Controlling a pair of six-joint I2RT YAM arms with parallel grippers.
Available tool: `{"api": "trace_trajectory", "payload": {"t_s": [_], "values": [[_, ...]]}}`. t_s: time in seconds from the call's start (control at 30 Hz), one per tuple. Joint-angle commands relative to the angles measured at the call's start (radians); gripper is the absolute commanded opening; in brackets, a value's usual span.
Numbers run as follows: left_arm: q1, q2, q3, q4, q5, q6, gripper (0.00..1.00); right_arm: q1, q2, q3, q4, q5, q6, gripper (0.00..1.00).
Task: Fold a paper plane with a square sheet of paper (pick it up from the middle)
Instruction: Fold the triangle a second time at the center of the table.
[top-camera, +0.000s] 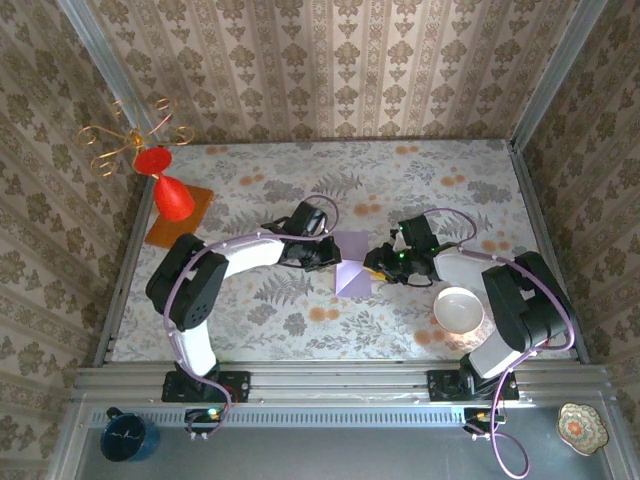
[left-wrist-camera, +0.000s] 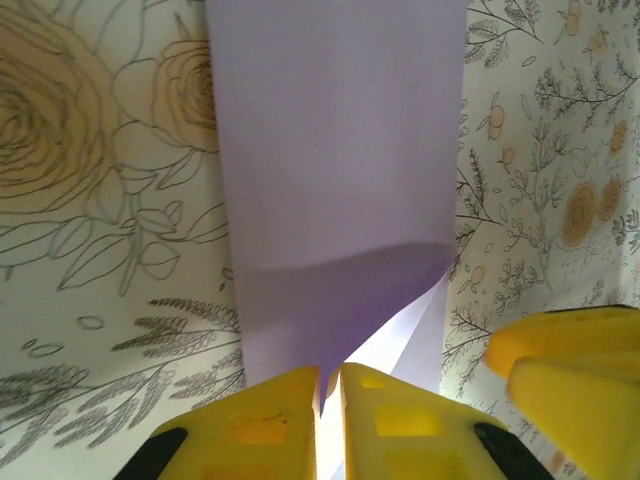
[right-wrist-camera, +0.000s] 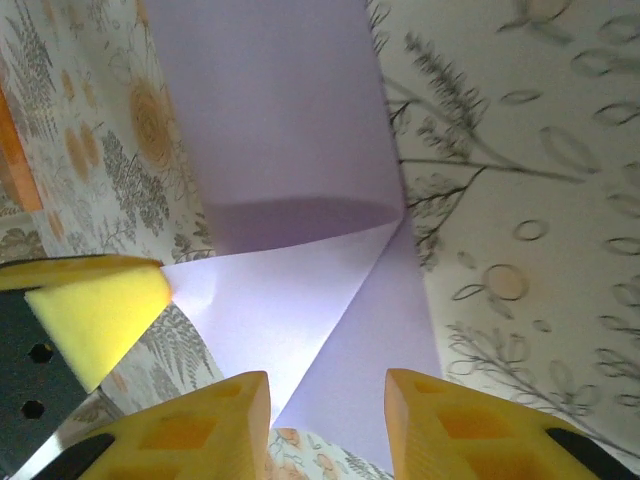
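Straddling square sheet of paper (top-camera: 352, 268), right jaws apart; left jaws possibly pinching it.

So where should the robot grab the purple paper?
The lilac paper lies mostly flat on the table, so pinching from above finds nothing. Probably best: its folded-over flap, which curls up a little, taken by the free edge with a claw coming in low from the side.

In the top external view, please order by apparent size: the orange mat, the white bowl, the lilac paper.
1. Orange mat, largest, though the red vase covers part.
2. White bowl and lilac paper: about alike; the paper is partly covered, so unranked.
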Motion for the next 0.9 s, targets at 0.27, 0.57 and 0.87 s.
{"api": "trace_trajectory", "payload": {"t_s": [0.27,0.57,0.87], "values": [[0.013,0.055,0.0,0.024,-0.007,0.004,0.15,0.045,0.09,0.011,0.08,-0.005,0.112,0.37],[0.025,0.058,-0.021,0.01,-0.023,0.004,0.11,0.053,0.122,0.016,0.122,-0.006,0.144,0.32],[0.028,0.066,-0.027,0.001,-0.025,0.002,0.07,0.058,0.153,0.024,0.171,-0.006,0.164,0.29]]}}
